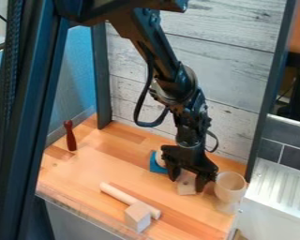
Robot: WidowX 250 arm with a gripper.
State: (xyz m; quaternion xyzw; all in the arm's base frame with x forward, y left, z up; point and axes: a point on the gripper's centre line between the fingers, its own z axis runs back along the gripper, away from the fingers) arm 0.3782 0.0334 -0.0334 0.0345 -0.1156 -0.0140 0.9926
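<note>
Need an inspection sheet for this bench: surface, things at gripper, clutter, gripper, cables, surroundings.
Surface: wooden top; damage, nothing seen.
Things at gripper: pale wooden block, between the fingers; grip unclear.
Clutter: pale goblet, upright; blue piece; wooden rod, lying; wooden cube, by rod's end; dark red piece.
Gripper: low, fingers apart.
Cables: black loop beside arm.
Surroundings: plank panel behind; white ribbed surface right.

A black two-finger robot gripper [187, 183] hangs with fingers spread over a small pale wooden block [186, 188] on a wooden worktop [96, 171], beside a pale goblet-shaped cup [230, 187]. A light wooden rod [120, 195] and pale wooden cube [137, 217] lie nearer the camera; a dark-red turned peg [70, 136] stands at left.
</note>
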